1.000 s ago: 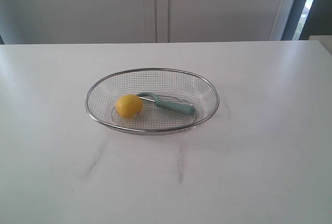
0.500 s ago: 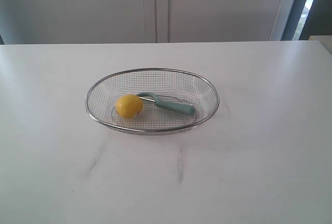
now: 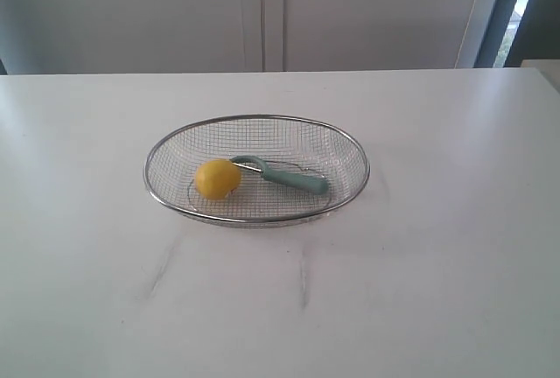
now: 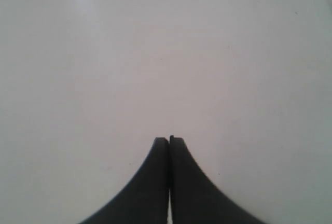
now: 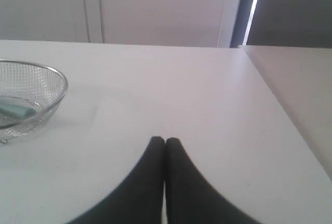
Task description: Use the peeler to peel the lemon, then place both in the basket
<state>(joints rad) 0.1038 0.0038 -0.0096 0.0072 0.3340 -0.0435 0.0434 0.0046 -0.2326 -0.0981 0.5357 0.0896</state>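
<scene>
My left gripper [image 4: 169, 140] has its two dark fingers pressed together with only a hairline seam between them. It grips nothing, and only bare white table [image 4: 166, 53] lies ahead of its tips; I cannot tell whether the tips touch that surface. My right gripper [image 5: 165, 141] is closed in the same way, finger against finger, and it also holds nothing. The basket [image 5: 56, 77] sits well apart from the right fingertips, ahead of them and off to one side. Part of its wire-mesh wall and rim shows there, with the teal handle end of the peeler [image 5: 16, 111] lying inside. In the exterior view the lemon [image 3: 217, 178] rests in the basket beside the peeler. The peeler's looped metal head is right at the fruit, and its handle points away across the mesh floor. Neither gripper is in contact with either one.
</scene>
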